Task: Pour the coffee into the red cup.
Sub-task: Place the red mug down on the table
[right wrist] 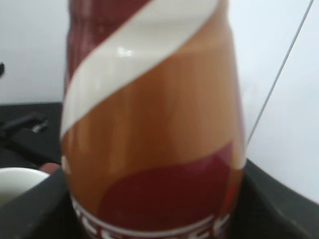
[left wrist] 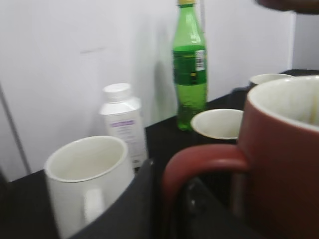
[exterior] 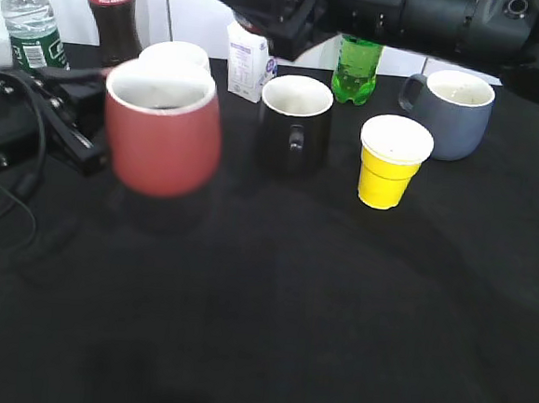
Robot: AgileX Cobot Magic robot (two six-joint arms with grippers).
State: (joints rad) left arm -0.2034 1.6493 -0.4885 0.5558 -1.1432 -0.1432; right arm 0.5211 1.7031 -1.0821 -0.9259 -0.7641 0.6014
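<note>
The red cup (exterior: 163,128) is a rounded brick-red mug with a white inside. It hangs upright a little above the black table, at the left. My left gripper (exterior: 86,140) is shut on its loop handle (left wrist: 199,159), and the jaws (left wrist: 172,209) sit on either side of the handle. The coffee bottle (right wrist: 154,124), with its red, brown and white swirled label, fills the right wrist view. My right gripper (right wrist: 154,224) is shut on it. The right arm (exterior: 284,16) is high at the back; the bottle is hidden in the exterior view.
A white mug (exterior: 174,56) stands just behind the red cup. Along the back stand a black mug (exterior: 295,119), a yellow paper cup (exterior: 389,164), a grey-blue mug (exterior: 456,113), a green bottle (exterior: 357,73), a small white bottle (exterior: 246,64), a cola bottle (exterior: 112,12) and a water bottle (exterior: 27,24).
</note>
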